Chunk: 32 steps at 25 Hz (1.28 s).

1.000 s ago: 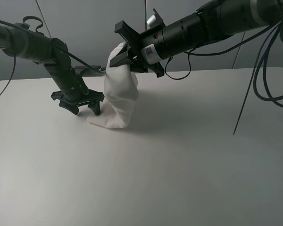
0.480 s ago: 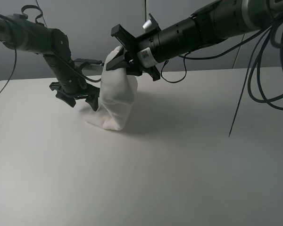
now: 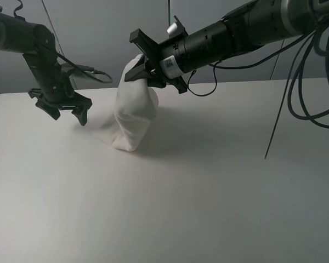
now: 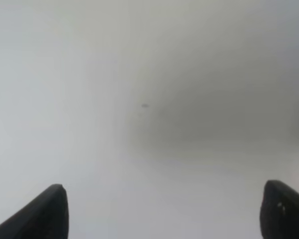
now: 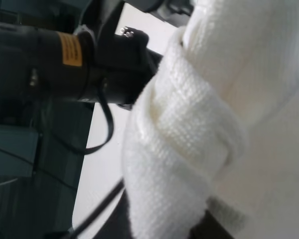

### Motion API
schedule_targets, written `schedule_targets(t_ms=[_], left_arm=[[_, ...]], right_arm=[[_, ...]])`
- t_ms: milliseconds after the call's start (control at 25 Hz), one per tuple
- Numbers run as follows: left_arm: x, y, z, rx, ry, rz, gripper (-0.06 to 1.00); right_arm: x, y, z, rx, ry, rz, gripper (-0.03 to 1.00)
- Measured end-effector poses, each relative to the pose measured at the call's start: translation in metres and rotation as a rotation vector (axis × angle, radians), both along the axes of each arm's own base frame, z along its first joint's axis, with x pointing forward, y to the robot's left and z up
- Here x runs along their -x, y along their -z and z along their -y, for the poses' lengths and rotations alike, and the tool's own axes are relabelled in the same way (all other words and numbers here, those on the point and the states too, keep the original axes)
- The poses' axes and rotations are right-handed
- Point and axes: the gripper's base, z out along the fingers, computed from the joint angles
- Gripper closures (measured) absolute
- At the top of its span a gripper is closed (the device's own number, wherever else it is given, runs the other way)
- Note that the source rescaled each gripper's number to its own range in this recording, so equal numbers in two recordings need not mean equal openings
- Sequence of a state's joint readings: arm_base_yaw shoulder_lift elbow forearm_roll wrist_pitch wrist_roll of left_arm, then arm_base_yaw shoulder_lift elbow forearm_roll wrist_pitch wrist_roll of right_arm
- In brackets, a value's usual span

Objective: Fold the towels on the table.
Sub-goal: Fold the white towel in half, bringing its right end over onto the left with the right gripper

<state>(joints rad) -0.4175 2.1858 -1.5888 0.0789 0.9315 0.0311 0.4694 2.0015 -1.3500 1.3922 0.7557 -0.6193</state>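
White table (image 3: 219, 208) fills your view, with the towel (image 3: 132, 116) standing on its lower end. Your right tool (image 3: 139, 69) is clamped on its bunched top; your left tool (image 3: 68, 116) hangs spread apart, empty, nearby.

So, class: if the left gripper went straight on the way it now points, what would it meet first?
Probably the bare table: the open left gripper points down at it, with only white surface ahead in its wrist view. The towel sits aside.

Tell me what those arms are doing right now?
Left gripper open, empty, clear of towel. Right gripper shut on towel top, bottom on table. Nothing blocking.
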Motion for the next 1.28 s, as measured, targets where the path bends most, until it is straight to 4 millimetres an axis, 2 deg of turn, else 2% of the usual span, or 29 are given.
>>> schedule_targets(t_ms=[120, 280, 720, 760, 800, 880, 920, 1000, 1280], left_arm=[[-0.004, -0.012, -0.019, 0.021, -0.014, -0.012, -0.05], [-0.007, -0.015, -0.036, 0.022, -0.03, -0.044, -0.05], [-0.008, -0.015, -0.04, 0.042, -0.041, -0.047, -0.05], [-0.008, -0.015, -0.04, 0.042, -0.041, -0.047, -0.05], [-0.008, -0.015, -0.04, 0.043, -0.041, -0.045, -0.05], [-0.008, -0.015, -0.04, 0.043, -0.041, -0.043, -0.05], [-0.008, -0.015, -0.04, 0.043, -0.041, -0.043, -0.05], [-0.008, -0.015, -0.04, 0.043, -0.041, -0.043, -0.05], [-0.008, -0.015, -0.04, 0.042, -0.041, -0.047, -0.05]], right_arm=[[-0.002, 0.001, 0.001, 0.01, 0.02, 0.01, 0.88], [-0.005, 0.002, 0.003, 0.035, 0.049, 0.028, 0.88], [-0.008, 0.004, 0.0, 0.067, 0.104, 0.064, 0.88], [-0.007, 0.002, -0.001, 0.054, 0.094, 0.071, 0.81], [-0.007, 0.001, -0.002, 0.039, 0.078, 0.088, 0.67], [-0.007, -0.004, -0.005, -0.023, 0.069, 0.103, 0.23], [-0.007, -0.006, -0.006, -0.05, 0.07, 0.11, 0.08], [-0.007, -0.009, -0.008, -0.079, 0.074, 0.119, -0.01], [-0.005, -0.01, -0.013, -0.085, 0.069, 0.133, -0.03]])
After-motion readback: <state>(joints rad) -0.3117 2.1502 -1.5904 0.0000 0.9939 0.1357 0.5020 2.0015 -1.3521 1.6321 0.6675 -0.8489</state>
